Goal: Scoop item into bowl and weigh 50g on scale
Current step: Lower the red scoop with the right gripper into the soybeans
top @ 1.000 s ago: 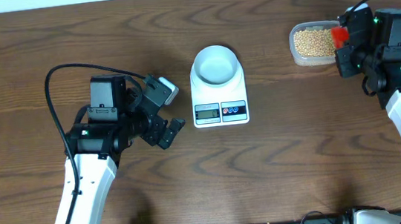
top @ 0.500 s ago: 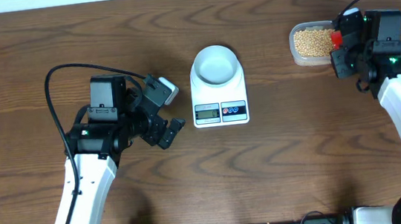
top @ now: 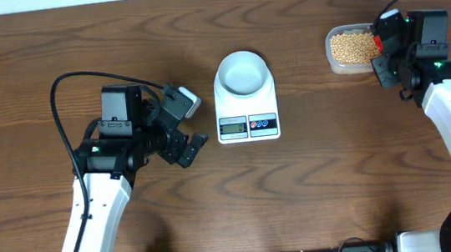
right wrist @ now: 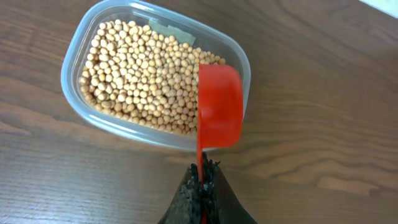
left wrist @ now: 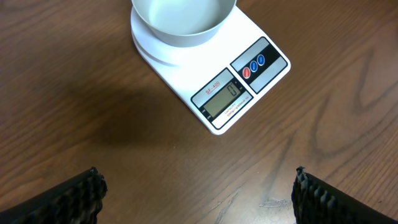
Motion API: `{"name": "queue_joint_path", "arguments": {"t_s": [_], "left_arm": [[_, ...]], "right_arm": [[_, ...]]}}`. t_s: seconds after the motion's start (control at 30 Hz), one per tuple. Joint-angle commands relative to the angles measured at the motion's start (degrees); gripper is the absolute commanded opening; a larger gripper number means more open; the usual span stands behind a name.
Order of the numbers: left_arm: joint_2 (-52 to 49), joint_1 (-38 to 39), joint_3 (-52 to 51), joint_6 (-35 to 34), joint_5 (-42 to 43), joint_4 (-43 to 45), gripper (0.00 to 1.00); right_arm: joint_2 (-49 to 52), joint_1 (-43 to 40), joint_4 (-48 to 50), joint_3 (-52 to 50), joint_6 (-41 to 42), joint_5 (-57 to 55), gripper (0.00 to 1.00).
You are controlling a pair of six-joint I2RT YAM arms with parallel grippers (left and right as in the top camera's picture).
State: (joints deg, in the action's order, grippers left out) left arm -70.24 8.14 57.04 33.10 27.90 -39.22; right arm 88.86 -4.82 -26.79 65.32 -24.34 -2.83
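Observation:
The pale blue bowl (top: pixel 242 71) (left wrist: pixel 183 22) stands empty on the white scale (top: pixel 247 111) (left wrist: pixel 186 74), whose display shows zero. The tan beans (top: pixel 351 45) (right wrist: pixel 140 78) fill a clear plastic tub (top: pixel 332 63) (right wrist: pixel 69 74) at the back right. My right gripper (top: pixel 386 52) (right wrist: pixel 202 177) is shut on the thin handle of a red scoop (top: pixel 381 41) (right wrist: pixel 219 106). The scoop's cup hangs over the tub's right end, turned on its side with its inside hidden. My left gripper (top: pixel 194 126) (left wrist: pixel 199 193) is open and empty, left of the scale and well above the table.
Bare brown wooden table (top: pixel 331 173) lies around the scale and between the two arms. The left arm's black cable (top: pixel 57 85) loops over the table at the left. The tub sits near the table's back edge.
The right gripper has lowered the red scoop a little, over the tub's right end. The left arm, bowl and scale have not moved.

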Motion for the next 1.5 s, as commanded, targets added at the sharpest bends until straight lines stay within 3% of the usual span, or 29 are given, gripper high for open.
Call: {"name": "queue_joint_path", "arguments": {"t_s": [0.0,0.5,1.47], "left_arm": [[0.31,-0.09,1.27,0.72,-0.52,-0.22,0.98],[0.31,-0.09,1.27,0.72,-0.52,-0.22,0.98],[0.31,-0.09,1.27,0.72,-0.52,-0.22,0.98]], "right_arm": [[2.19,0.24,0.87,0.74,-1.25,-0.15,0.01],[6.75,1.81,2.89,0.74,-0.59,-0.2,0.01],[8.68,-1.62,1.9,0.68,16.24,9.68,0.01]]}}
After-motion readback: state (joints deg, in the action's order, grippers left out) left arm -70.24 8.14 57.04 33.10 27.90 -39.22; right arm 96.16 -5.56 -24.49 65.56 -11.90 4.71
